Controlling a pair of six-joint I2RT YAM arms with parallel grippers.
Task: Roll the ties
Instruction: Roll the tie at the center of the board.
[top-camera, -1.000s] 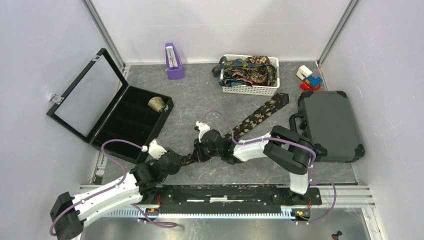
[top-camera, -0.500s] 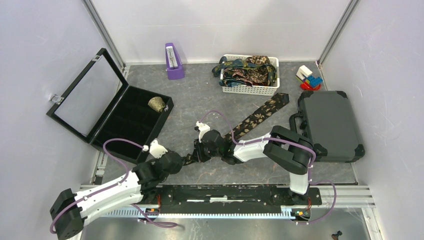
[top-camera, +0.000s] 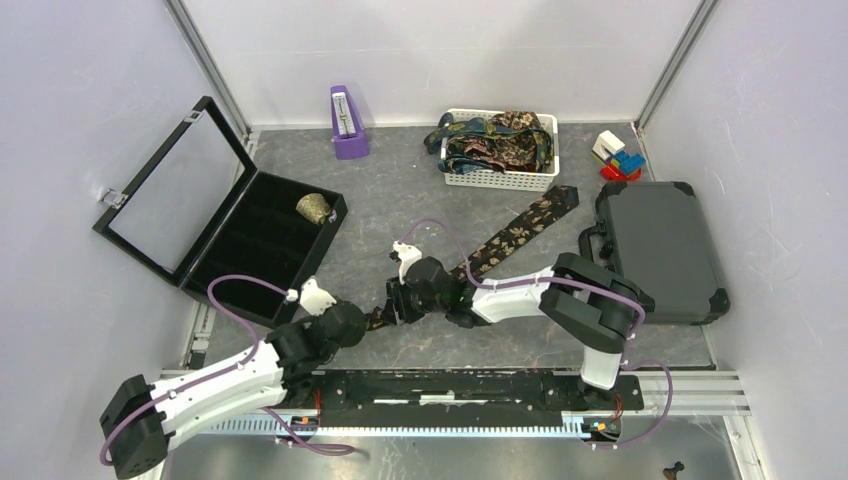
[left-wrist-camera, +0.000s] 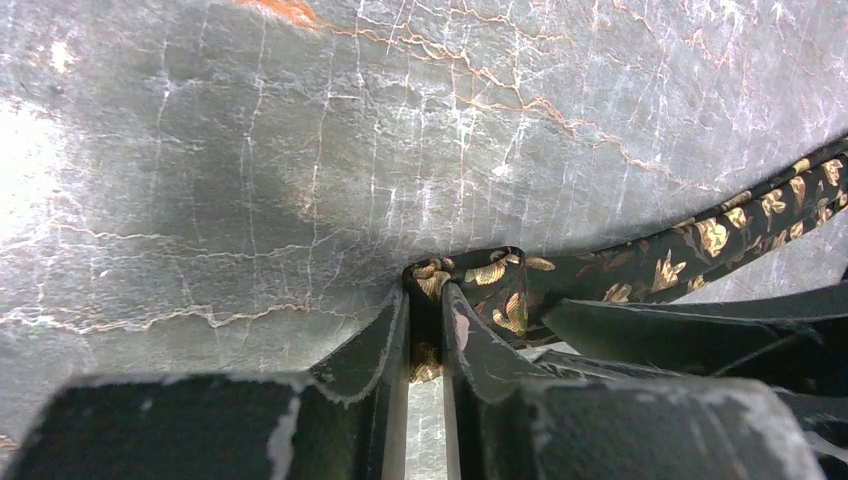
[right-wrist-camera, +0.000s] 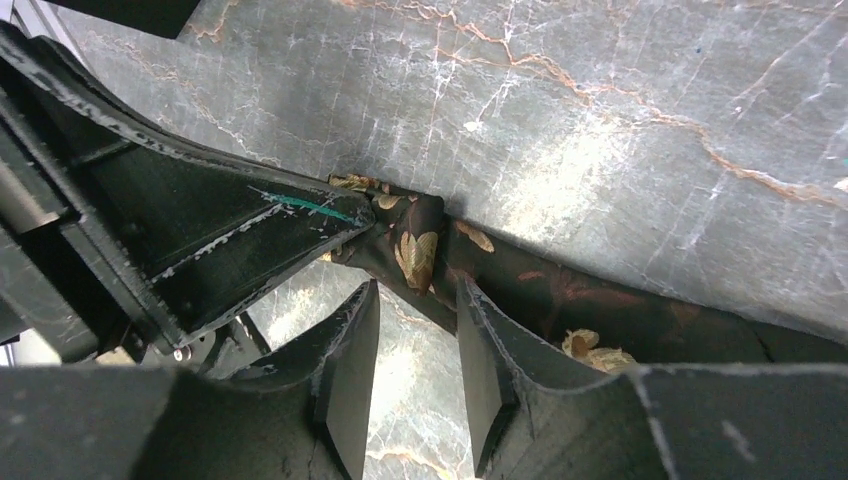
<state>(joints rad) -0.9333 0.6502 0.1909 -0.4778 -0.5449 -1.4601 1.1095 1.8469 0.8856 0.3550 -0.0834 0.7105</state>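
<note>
A: Where is the dark brown tie (top-camera: 515, 232) lying?

B: It is lying flat on the marbled table (top-camera: 400, 200). It is running diagonally from its wide pointed end, just beside the grey hard case (top-camera: 660, 250), down toward the near middle, where both arms are meeting it. The narrow end is folding back on itself there.

A: Left gripper (left-wrist-camera: 425, 300)?

B: It is pinching that fold. In the left wrist view the two fingers are sitting nearly together with the gold-printed cloth squeezed between them. The tip of the fold is poking out past the fingertips onto the table.

A: Right gripper (right-wrist-camera: 415, 295)?

B: Its jaws are standing apart, with bare table showing in the gap, and it is gripping nothing. The folded tie is lying just beyond the fingertips. The finger on the right of that view is sitting against the cloth, though I cannot tell whether it is pressing. One finger of the left gripper is reaching in from the left of that view and touching the same fold.

A: Other ties?

B: A tangle of more ties (top-camera: 495, 140) is sitting in the white basket (top-camera: 500, 180) at the back, with a teal one hanging over the left rim. A tan rolled bundle (top-camera: 314, 207) is sitting in a compartment at the far right corner of the open black display case (top-camera: 250, 250) on the left.
</note>
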